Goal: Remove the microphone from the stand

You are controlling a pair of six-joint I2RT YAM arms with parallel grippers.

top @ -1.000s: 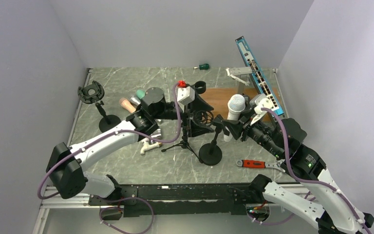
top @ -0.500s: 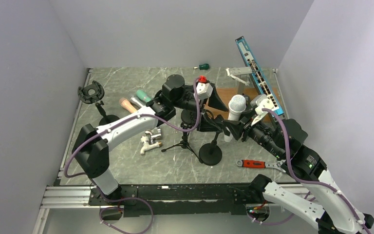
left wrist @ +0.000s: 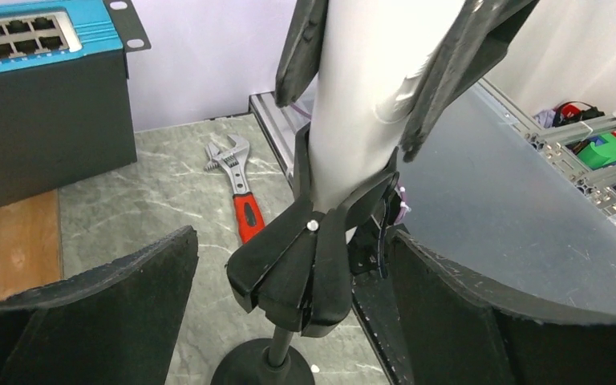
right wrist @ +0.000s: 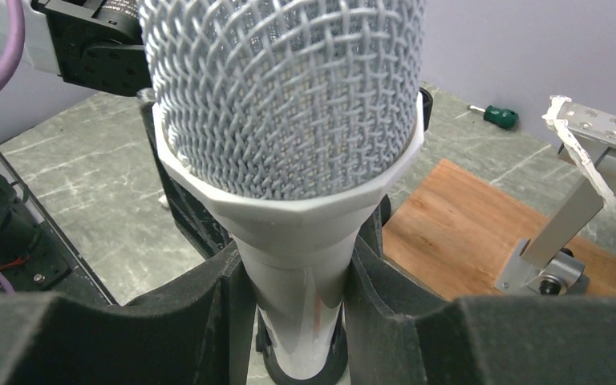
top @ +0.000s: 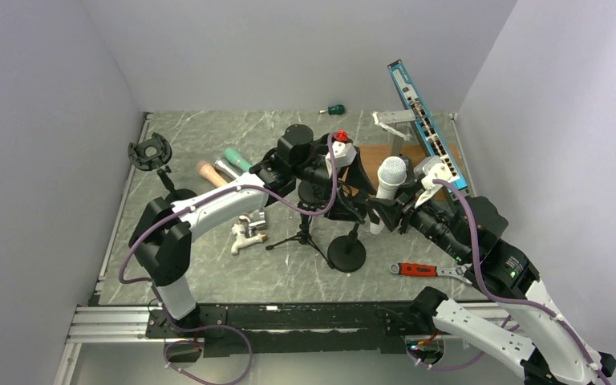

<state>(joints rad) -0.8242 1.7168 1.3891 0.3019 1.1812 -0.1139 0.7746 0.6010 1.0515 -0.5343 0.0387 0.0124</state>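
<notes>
Swung in to the stand (left wrist: 297,269), left fingers (left wrist: 96,313) wide — flanking its clip, right fingers (right wrist: 168,329) clamped on mic (right wrist: 285,120).

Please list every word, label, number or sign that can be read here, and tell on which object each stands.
No text can be read.
Blue network switch: only port rows show; any print is too small.
Red-handled adjustable wrench: any marking is too blurred.
White microphone with mesh head: no brand shows.
</notes>
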